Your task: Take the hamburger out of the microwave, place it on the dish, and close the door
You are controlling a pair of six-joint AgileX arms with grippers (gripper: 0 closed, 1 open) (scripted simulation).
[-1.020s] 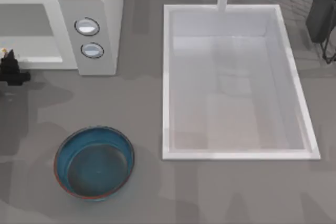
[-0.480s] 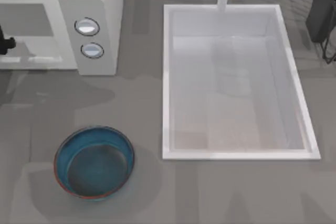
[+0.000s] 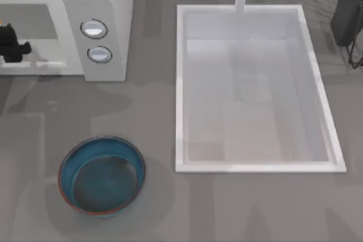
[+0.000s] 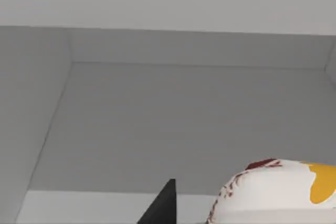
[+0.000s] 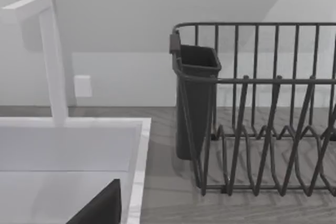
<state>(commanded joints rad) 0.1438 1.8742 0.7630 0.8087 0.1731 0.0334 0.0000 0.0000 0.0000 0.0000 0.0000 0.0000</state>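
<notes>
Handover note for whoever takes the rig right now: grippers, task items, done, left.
Left gripper: at the microwave opening, top view's far left edge. The left wrist view looks into the grey cavity, with the hamburger close beside one finger; a grasp cannot be confirmed.
Right arm: parked at the table's right side, by the dish rack beyond the sink.
Dish: on the table in front of the microwave, nothing in it.
Done: microwave stands open, left gripper has reached the hamburger.
Left: secure the hamburger, carry it to the dish, release, close the door.
</notes>
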